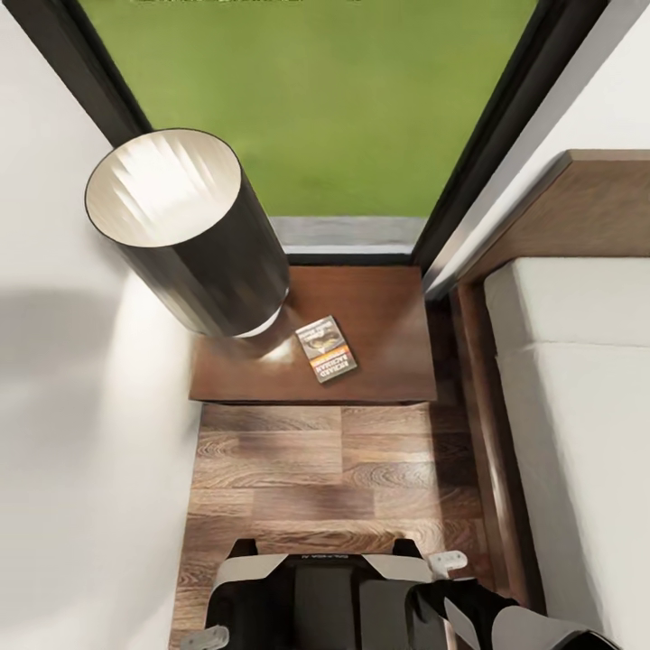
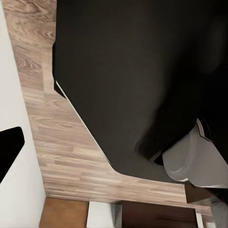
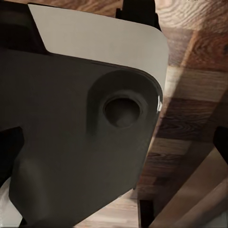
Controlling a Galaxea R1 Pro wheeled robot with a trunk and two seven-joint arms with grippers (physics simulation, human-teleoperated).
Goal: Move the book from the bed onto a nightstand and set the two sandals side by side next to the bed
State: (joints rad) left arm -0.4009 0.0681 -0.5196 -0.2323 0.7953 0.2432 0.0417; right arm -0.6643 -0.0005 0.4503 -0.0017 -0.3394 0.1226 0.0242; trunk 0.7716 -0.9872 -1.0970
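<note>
Book (image 1: 326,349): flat on the nightstand top, cover up, dark with grey upper picture, orange-red band, white lettering; turned at a slant to the edges; near the front edge, roughly mid-width.
Nightstand (image 1: 379,311): dark-brown wood, flat top, set between the white wall at the left and the bed at the right; back edge against the sill of the glass.
Lamp (image 1: 194,235): tall cylindrical dark shade, pale inside, standing on the nightstand's back left part; base just beside the book, not touching it.
Bed (image 1: 578,433): along the right side of the head view; light-grey mattress inside a brown wooden frame, headboard (image 1: 578,203) at the far end against the wall.
Window glass (image 1: 316,99): dark-framed, directly behind the nightstand; green grass beyond.
Floor (image 1: 316,478): brown wood planks, narrow strip between wall and bed, running from the nightstand back to the robot.
Robot trunk (image 1: 316,596): black and white, at the bottom edge of the head view, well apart from the nightstand.
Left tool: state cannot be told; left wrist view shows the dark robot body (image 2: 142,80) close up, plank floor and white wall beside it.
Right tool: state cannot be told; right wrist view shows a grey and white robot housing (image 3: 85,118) with a round recess, plank floor behind it.
</note>
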